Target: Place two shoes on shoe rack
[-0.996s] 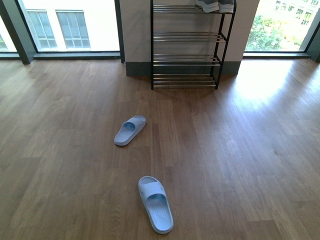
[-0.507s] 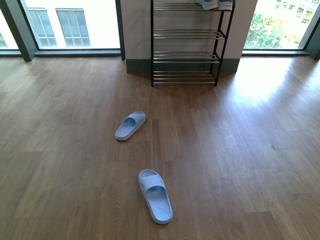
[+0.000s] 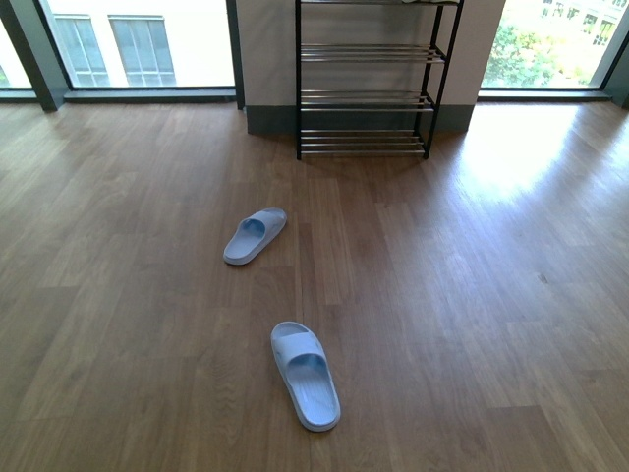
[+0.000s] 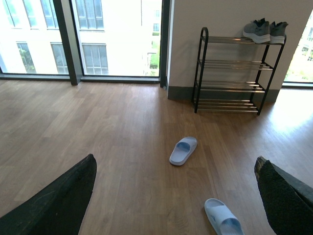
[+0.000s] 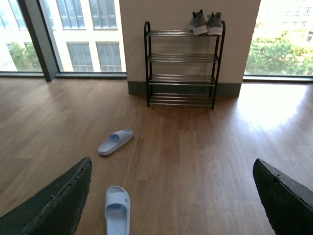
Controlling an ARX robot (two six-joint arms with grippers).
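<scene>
Pale slide [image 3: 255, 236] lies on floor [image 3: 472, 295] before shoe rack [image 3: 364, 98], second slide [image 3: 306, 375] farther out; sneakers [image 5: 205, 23] on its top shelf; left hand [image 4: 175, 164] and right hand [image 5: 172, 164] spread.

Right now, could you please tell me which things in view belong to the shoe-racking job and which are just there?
Job: near slipper and far slipper, both on the floor; shoe rack.
Just there: grey sneakers, already on the rack's top shelf; window, wall, wooden floor.
</scene>
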